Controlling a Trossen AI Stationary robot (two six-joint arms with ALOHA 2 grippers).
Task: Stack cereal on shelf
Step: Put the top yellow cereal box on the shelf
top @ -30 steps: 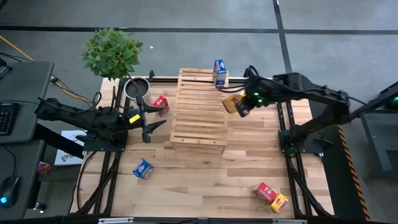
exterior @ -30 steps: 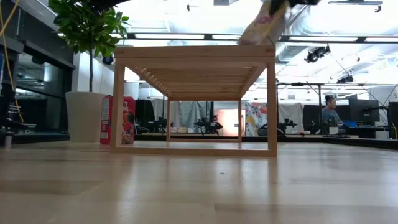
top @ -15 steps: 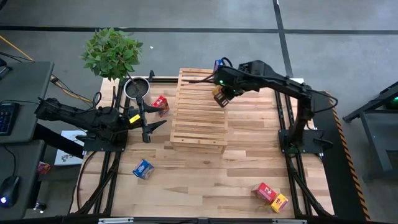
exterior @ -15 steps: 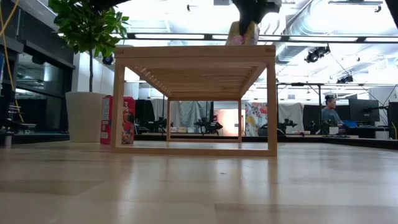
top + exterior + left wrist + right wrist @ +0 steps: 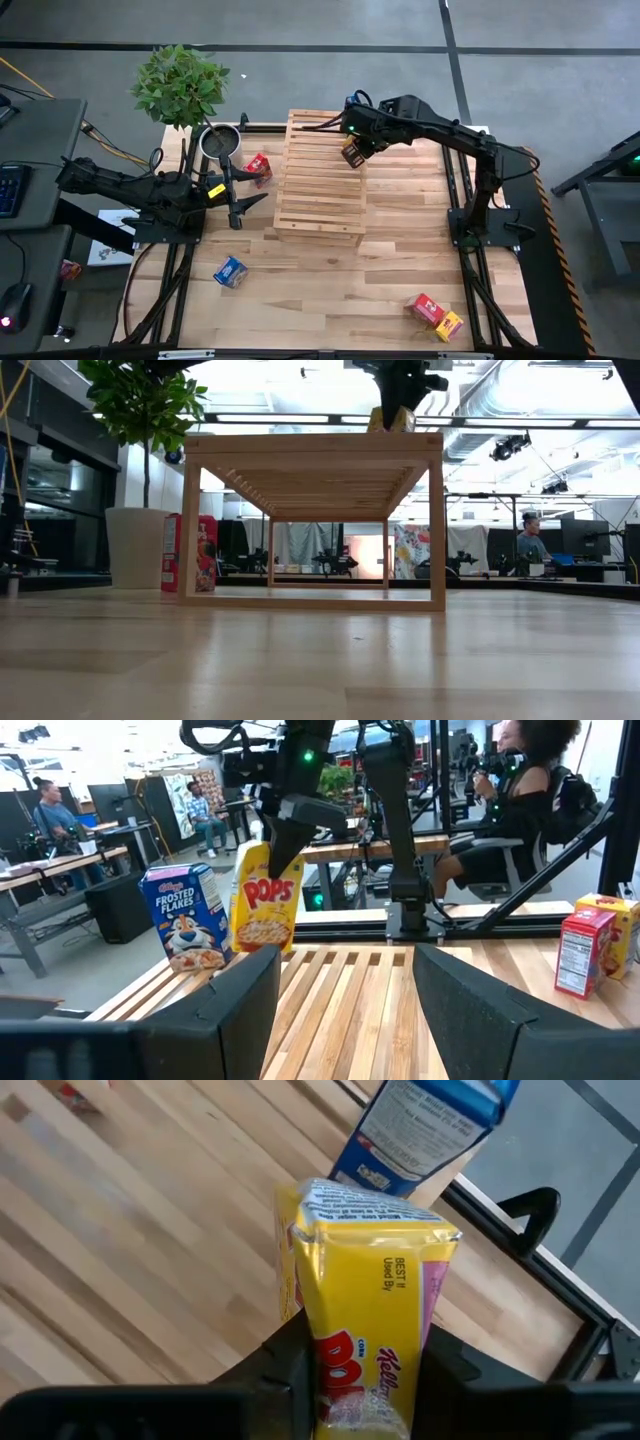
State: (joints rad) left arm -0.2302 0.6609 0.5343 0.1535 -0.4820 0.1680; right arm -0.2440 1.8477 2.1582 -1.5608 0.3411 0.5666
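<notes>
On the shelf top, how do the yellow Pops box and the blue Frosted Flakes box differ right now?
The yellow Pops box sits between the right gripper fingers; the blue Frosted Flakes box stands free. Pops is yellow, Frosted Flakes blue. In the left wrist view Pops tilts slightly, while Frosted Flakes looks closer to upright. Both are small cereal boxes at the same end of the shelf.

You see between the jaws a yellow Pops cereal box (image 5: pixel 368 1320) of glossy printed cardboard. Below it, the shelf (image 5: pixel 318 185) is pale, smooth, matt wooden slats.
</notes>
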